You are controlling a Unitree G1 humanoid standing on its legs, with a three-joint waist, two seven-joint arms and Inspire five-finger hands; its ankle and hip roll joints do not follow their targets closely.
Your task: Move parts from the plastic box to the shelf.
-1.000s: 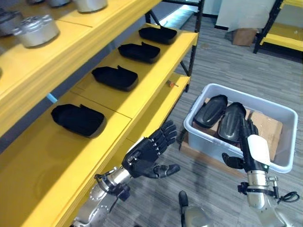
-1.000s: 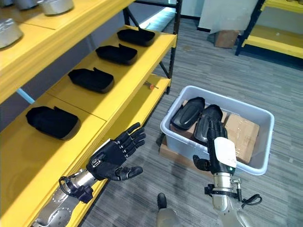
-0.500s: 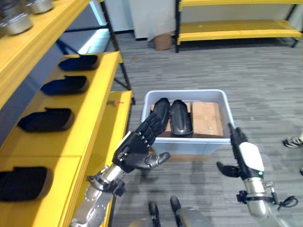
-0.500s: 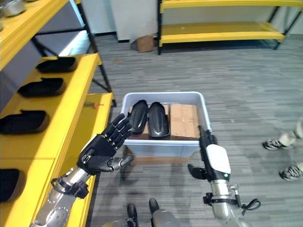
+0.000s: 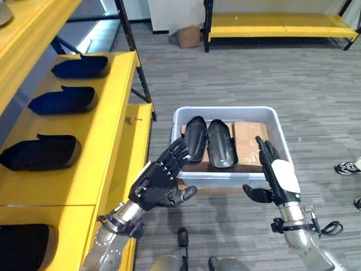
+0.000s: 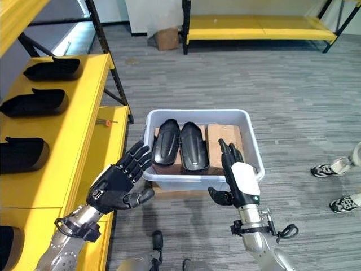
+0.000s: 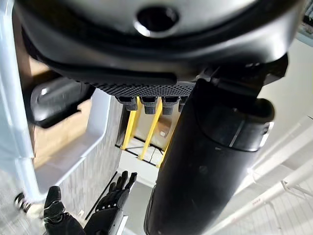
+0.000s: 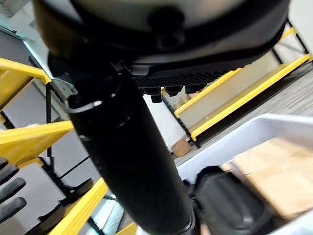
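Grey floor lies under the plastic box (image 5: 225, 113), where two black parts (image 5: 196, 138) sit side by side next to a brown block (image 5: 247, 142); they look hard, smooth and light, best held around the middle. Left hand (image 5: 158, 183) and right hand (image 5: 276, 175) hover spread by the box's near wall, empty. No writing can be read
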